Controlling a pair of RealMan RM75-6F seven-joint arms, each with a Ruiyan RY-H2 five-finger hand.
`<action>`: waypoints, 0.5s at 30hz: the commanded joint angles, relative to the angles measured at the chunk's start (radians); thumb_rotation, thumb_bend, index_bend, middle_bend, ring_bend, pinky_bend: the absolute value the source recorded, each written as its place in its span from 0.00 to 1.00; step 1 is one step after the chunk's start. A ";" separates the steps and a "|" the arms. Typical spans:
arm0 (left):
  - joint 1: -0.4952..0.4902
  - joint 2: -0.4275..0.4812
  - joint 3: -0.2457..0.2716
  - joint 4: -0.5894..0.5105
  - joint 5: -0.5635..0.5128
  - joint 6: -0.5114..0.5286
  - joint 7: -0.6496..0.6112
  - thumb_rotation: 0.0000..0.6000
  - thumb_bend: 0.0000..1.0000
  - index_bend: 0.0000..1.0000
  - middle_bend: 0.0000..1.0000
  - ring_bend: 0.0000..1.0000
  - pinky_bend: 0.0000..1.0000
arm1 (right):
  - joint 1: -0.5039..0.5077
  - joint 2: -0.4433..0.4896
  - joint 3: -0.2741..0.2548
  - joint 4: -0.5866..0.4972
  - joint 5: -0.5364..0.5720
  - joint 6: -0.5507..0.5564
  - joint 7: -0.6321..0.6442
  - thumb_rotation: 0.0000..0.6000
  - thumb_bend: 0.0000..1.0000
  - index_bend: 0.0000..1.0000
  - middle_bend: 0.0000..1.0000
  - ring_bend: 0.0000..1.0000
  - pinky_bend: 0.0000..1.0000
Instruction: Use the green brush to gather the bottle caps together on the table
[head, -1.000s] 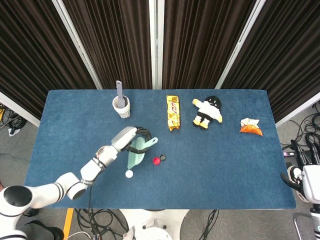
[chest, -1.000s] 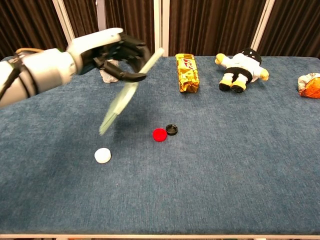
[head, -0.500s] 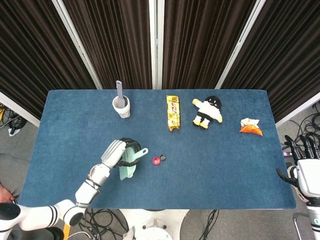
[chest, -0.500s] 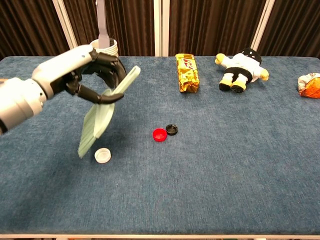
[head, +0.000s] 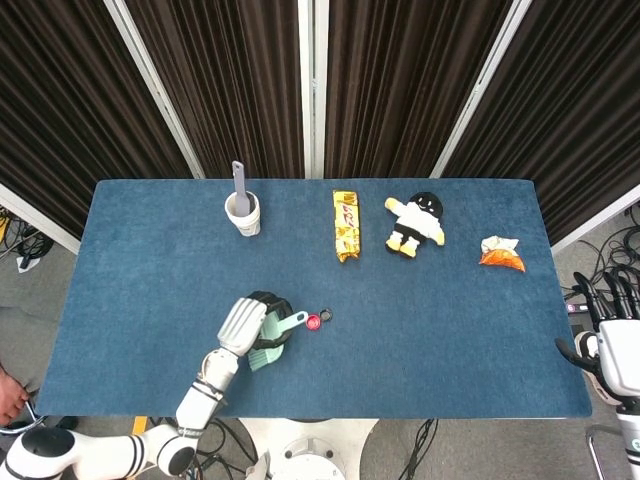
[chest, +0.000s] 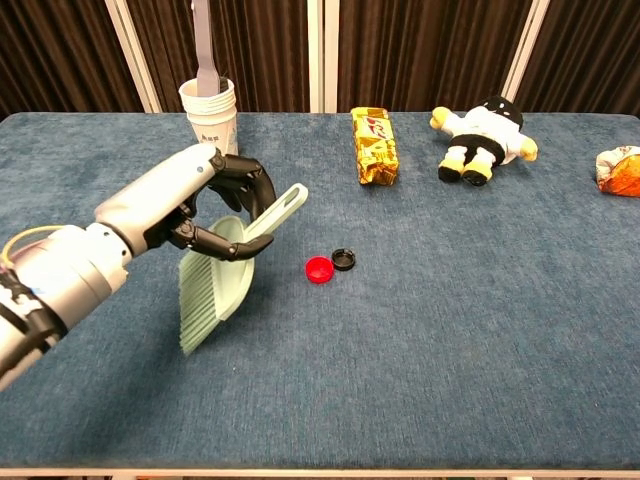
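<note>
Brush (chest: 215, 285) in our left hand (chest: 205, 205), bristles low over the blue table (chest: 450, 330).

We wrap the fingers (chest: 212, 240) around the green handle, which tilts up to the right toward the red cap (chest: 318, 268) and the black cap (chest: 343, 260); those two touch each other just right of the handle's tip. Our right hand (head: 612, 335) sits off the table's right edge, fingers spread and holding nothing. A paper cup (chest: 208, 108), snack bar (chest: 374, 145) and plush toy (chest: 482, 132) line the far side.
</note>
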 joint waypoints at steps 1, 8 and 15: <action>0.012 -0.033 -0.020 0.037 0.004 0.013 0.027 1.00 0.37 0.50 0.57 0.40 0.35 | -0.002 0.000 -0.002 0.002 0.001 0.001 0.003 1.00 0.08 0.02 0.25 0.00 0.04; 0.015 -0.062 -0.051 0.054 -0.003 -0.016 0.025 1.00 0.37 0.50 0.57 0.40 0.35 | -0.007 0.004 -0.005 0.000 -0.001 0.013 0.004 1.00 0.08 0.02 0.25 0.00 0.04; -0.036 -0.132 -0.148 0.096 -0.026 -0.056 0.034 1.00 0.38 0.50 0.57 0.40 0.35 | -0.015 0.010 -0.007 -0.007 0.000 0.025 0.004 1.00 0.08 0.02 0.25 0.00 0.04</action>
